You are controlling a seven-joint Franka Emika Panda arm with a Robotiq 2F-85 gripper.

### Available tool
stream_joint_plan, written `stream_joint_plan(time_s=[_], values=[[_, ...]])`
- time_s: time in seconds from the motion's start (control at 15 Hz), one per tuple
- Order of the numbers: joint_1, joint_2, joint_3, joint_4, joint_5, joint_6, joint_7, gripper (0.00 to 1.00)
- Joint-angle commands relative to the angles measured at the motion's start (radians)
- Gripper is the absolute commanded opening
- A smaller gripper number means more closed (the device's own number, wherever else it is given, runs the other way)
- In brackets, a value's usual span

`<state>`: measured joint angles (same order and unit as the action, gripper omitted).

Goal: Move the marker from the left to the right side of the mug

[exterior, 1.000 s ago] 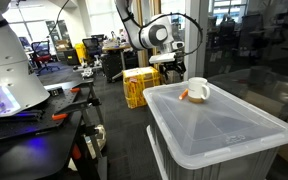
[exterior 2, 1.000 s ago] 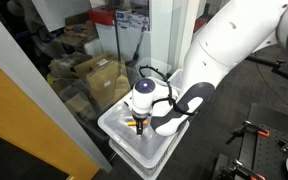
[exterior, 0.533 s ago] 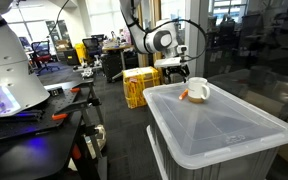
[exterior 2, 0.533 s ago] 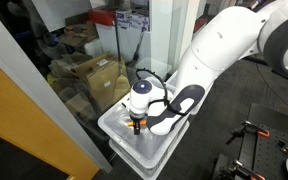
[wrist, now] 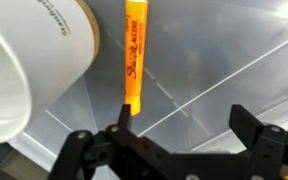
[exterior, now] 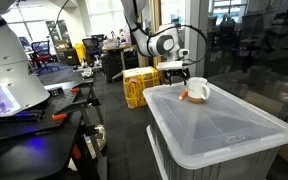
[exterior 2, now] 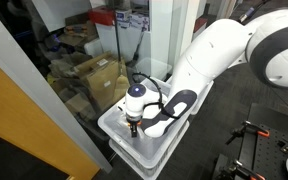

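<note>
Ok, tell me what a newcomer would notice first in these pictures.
The bright orange marker dominates the wrist view, lying on the translucent bin lid right beside the white mug. At the bottom of that view the dark fingers stand open, holding nothing. In an exterior view the bulky white arm leans over the bin.

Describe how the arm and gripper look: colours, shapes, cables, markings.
The arm is glossy white, built of thick rounded links with darker seams at the joints. A thin black cable loops in an arc by the wrist. The gripper is matte black, and its angular linkage fingers show round pivot pins. No markings can be read on either.
</note>
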<state>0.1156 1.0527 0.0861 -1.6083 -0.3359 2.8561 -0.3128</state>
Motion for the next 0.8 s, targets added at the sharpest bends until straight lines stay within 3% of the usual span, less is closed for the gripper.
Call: stream_joint_plan(time_s=[0.0, 0.73], values=[[-0.010, 0.043, 0.018, 0.081, 0.016, -0.068, -0.040, 1.00], [-0.050, 0.120, 0.046, 0.224, 0.047, -0.157, -0.073, 0.98]])
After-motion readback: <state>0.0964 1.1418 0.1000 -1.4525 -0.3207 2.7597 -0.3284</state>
